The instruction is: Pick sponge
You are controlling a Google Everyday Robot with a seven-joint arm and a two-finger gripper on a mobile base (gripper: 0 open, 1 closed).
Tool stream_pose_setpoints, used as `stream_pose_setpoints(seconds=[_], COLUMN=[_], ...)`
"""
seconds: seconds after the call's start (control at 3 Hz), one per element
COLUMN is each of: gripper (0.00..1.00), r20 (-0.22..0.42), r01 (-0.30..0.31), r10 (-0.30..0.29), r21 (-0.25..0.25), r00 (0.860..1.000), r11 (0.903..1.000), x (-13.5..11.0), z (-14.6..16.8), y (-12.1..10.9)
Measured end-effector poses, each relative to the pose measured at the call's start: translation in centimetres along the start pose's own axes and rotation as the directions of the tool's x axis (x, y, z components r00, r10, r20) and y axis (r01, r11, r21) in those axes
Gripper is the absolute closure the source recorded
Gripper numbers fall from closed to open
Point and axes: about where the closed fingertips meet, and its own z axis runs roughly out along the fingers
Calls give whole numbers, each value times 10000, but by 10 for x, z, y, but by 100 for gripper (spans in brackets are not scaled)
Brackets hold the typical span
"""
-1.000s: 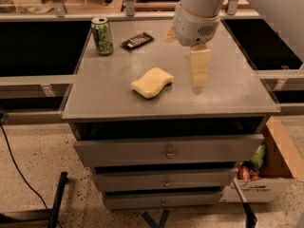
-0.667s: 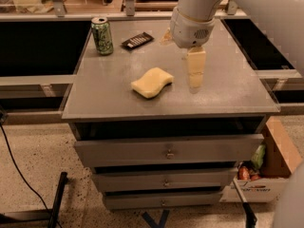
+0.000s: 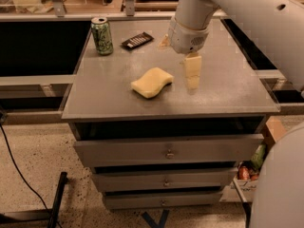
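Observation:
The sponge (image 3: 152, 82) is a pale yellow foam pad with wavy sides, lying flat near the middle of the grey cabinet top (image 3: 114, 94). My gripper (image 3: 192, 82) hangs from the white arm just to the right of the sponge, its pale yellow blocky fingers (image 3: 192, 70) pointing down close to the surface. The gripper is apart from the sponge by a small gap and holds nothing.
A green drink can (image 3: 102, 35) stands at the back left of the top. A dark flat bar (image 3: 137, 40) lies at the back middle. Drawers (image 3: 166, 152) sit below the top. A box with items (image 3: 256, 167) stands on the floor at right.
The arm and gripper have shifted slightly left and down, a little closer to the sponge. The sponge has not moved.

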Motion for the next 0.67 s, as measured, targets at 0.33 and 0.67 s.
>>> stream_pose_setpoints(seconds=[0.33,0.67], gripper=[0,0], r20=[79,167], r01=[139,254], r10=[-138,-251], r21=[-97,-140], r00=[9999,9995], r11=[9999,9996], x=[2,2], z=[15,26], y=[-11,-24])
